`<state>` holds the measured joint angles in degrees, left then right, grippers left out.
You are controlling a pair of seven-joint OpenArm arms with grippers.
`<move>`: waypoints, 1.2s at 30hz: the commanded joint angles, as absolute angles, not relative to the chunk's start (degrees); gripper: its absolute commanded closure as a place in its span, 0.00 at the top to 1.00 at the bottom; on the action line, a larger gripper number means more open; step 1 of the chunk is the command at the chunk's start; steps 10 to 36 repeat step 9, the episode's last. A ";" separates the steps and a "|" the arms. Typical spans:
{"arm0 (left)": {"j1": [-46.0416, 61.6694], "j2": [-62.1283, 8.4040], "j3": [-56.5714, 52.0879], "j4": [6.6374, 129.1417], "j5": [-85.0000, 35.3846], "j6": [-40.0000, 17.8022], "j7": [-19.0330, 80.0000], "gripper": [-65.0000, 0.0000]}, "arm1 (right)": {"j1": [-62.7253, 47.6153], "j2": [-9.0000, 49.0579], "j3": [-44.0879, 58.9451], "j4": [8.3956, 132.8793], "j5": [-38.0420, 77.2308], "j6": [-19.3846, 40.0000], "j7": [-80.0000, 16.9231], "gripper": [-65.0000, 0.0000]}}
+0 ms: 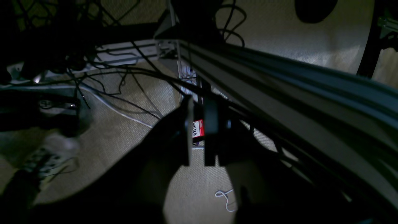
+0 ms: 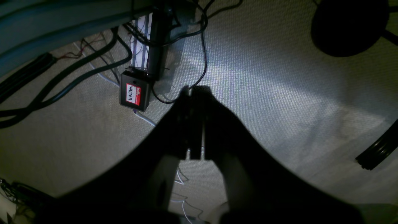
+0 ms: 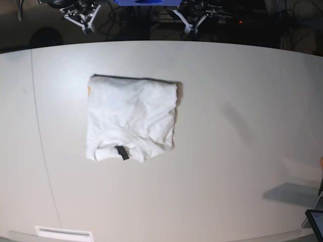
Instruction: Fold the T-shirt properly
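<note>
The white T-shirt [image 3: 132,116] lies folded into a compact rectangle on the left half of the table, print hidden, with the black neck tag [image 3: 121,152] at its near edge and a sliver of orange at its far left corner. My right gripper [image 3: 85,22] and left gripper [image 3: 193,22] hang beyond the table's far edge, well away from the shirt. In the wrist views both point down at the carpet. The left gripper [image 1: 199,102] has its jaws nearly together and holds nothing. The right gripper [image 2: 194,90] has its jaws together and holds nothing.
The white table [image 3: 242,126] fills the base view. A dark tablet [image 3: 315,222] sits at its near right corner and a white strip [image 3: 64,233] at the near left. Under the table are cables and a black box with a red label [image 2: 134,95].
</note>
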<state>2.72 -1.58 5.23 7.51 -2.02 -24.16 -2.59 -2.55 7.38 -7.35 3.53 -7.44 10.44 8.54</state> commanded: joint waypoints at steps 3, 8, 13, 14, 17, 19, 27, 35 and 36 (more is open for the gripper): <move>2.86 -1.63 5.14 7.60 -2.33 -24.66 -2.95 0.09 | -2.59 7.43 -7.16 3.56 -7.08 10.51 9.01 0.00; 2.86 -1.63 5.05 7.60 -2.33 -24.66 -3.03 0.09 | -2.51 7.52 -7.16 3.56 -7.08 10.51 9.01 0.00; 2.77 -1.63 5.05 7.60 -2.33 -24.66 -3.03 0.09 | -2.51 7.60 -7.16 3.56 -7.08 10.51 9.01 0.00; 2.77 -1.63 5.05 7.60 -2.33 -24.66 -3.03 0.09 | -2.51 7.60 -7.16 3.56 -7.08 10.51 9.01 0.00; 2.77 -1.63 5.05 7.60 -2.33 -24.66 -3.03 0.09 | -2.51 7.60 -7.16 3.56 -7.08 10.51 9.01 0.00; 2.77 -1.63 5.05 7.60 -2.33 -24.66 -3.03 0.09 | -2.51 7.60 -7.16 3.56 -7.08 10.51 9.01 0.00; 2.77 -1.63 5.05 7.60 -2.33 -24.66 -3.03 0.09 | -2.51 7.60 -7.16 3.56 -7.08 10.51 9.01 0.00; 2.77 -1.63 5.05 7.60 -2.33 -24.66 -3.03 0.09 | -2.51 7.60 -7.16 3.56 -7.08 10.51 9.01 0.00; 2.77 -1.63 5.05 7.60 -2.33 -24.66 -3.03 0.09 | -2.51 7.60 -7.16 3.56 -7.08 10.51 9.01 0.00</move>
